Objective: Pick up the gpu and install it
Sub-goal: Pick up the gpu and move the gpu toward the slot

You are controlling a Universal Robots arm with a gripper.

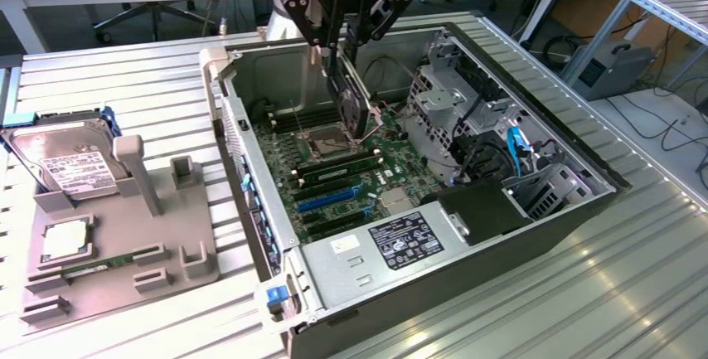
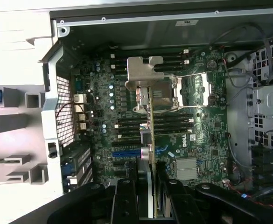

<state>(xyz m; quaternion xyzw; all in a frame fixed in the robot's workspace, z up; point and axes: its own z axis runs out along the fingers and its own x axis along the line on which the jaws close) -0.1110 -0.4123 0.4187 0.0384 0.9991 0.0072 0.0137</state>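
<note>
Gripper (image 1: 341, 44): high over the open case, pinched tight on the gpu's upper edge, one finger on each face.
Gpu (image 1: 356, 98): off the table and in the air, hanging on edge from the fingers, leaning a little, lower end down inside the case.
Below the card: motherboard (image 1: 332, 189), with the processor socket (image 1: 330, 139) right under the card's lower end; contact or a gap there, cannot tell.
From the wrist: card edge-on, a thin line running straight out from between the black fingers (image 2: 127, 200), silvery bracket (image 2: 144, 74) at the far end, over the socket.
Blue slot (image 2: 126, 153): just beside the card's edge, on the board; card not seen seated in it.
Case (image 1: 235, 118): lying on its side, side panel off, rear wall towards the exterior view's left.
Drive cage (image 1: 443, 102): inside the case, on the exterior view's right of the card, well clear of it.
Power supply (image 1: 404, 239): near corner of the case, white-on-black label facing up.
Gray fixture (image 1: 133, 210): out on the slatted table at the exterior view's left, beside the case.
Hard drive (image 1: 61, 164): propped in the far end of that fixture, white label up.
Processor chip (image 1: 66, 239): flat in the fixture, nearer than the drive.
Memory stick (image 1: 105, 261): green, lying in the fixture just beside the chip.
</note>
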